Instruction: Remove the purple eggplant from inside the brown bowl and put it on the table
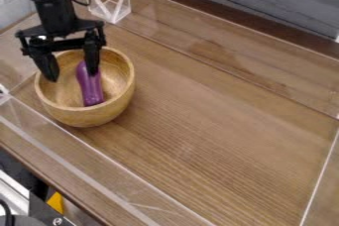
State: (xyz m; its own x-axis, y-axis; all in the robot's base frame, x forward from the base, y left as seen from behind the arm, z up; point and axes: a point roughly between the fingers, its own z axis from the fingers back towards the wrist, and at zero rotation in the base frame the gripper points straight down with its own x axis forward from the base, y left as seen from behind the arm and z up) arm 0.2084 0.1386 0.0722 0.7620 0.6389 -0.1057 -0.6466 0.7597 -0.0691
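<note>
The purple eggplant (90,85) lies lengthwise inside the brown bowl (113,105), which sits at the left of the table (225,111). My gripper (71,65) hangs straight down over the bowl's far half, open, with one black finger (50,65) at the bowl's left rim and the other beside the eggplant's upper end. The eggplant's far tip is partly hidden behind the right finger. Nothing is held between the fingers.
Clear acrylic walls (239,47) run around the table's edges, with one close along the front left. A small clear bracket (117,8) stands just behind the bowl. Wood-grain tabletop stretches to the right of the bowl.
</note>
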